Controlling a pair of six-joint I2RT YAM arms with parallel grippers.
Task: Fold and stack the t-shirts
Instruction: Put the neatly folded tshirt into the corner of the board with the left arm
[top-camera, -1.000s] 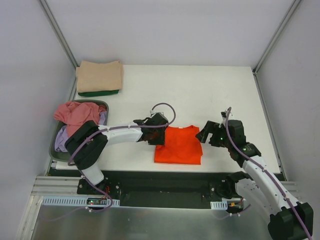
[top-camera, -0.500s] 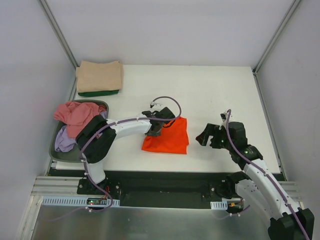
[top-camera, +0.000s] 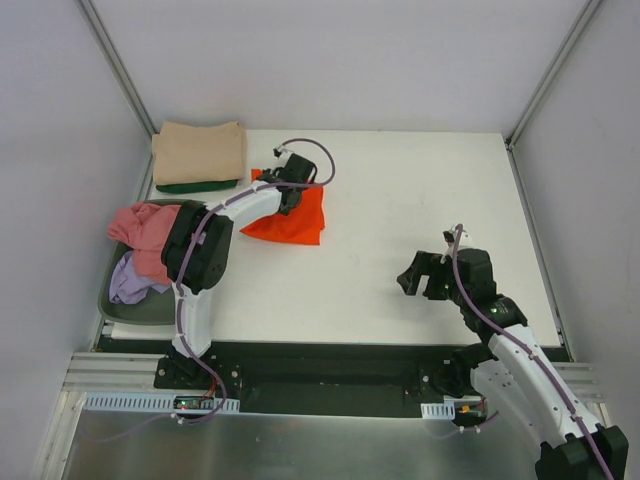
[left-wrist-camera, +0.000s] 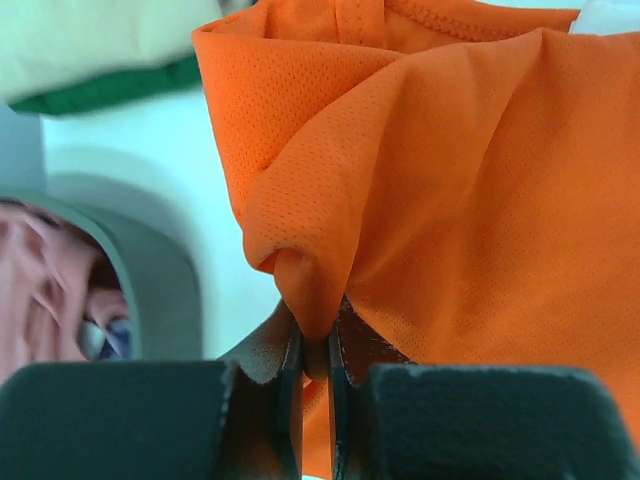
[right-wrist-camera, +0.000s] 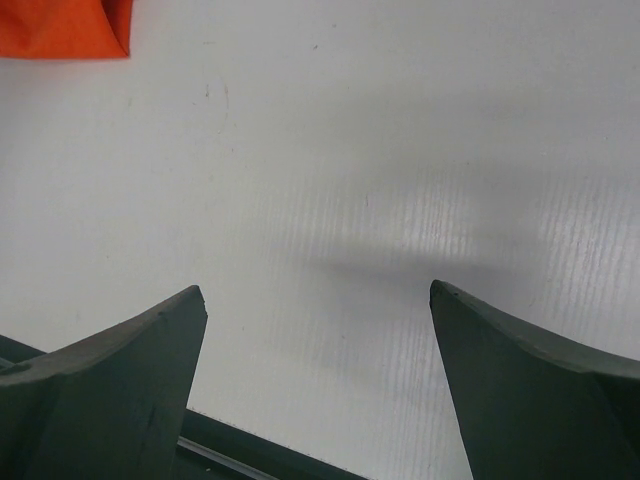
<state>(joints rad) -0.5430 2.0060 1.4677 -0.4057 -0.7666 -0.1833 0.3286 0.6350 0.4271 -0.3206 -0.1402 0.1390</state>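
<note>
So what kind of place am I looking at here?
Likely a robot lab test cell, not a home: a left arm and right arm bolted to a white table, metal framing around it, and staged laundry, a basket near a folded stack.

No legible writing in any view.

The bright orange mesh-cloth t-shirt (left-wrist-camera: 450, 200), the folded tan t-shirt (top-camera: 200, 150), the dark grey plastic basket (top-camera: 150, 310) and the white table (top-camera: 420, 190) show only plain surfaces. The small fittings along the metal rail (top-camera: 130, 402) at the arms' bases are too small to tell whether they bear any marks.
</note>
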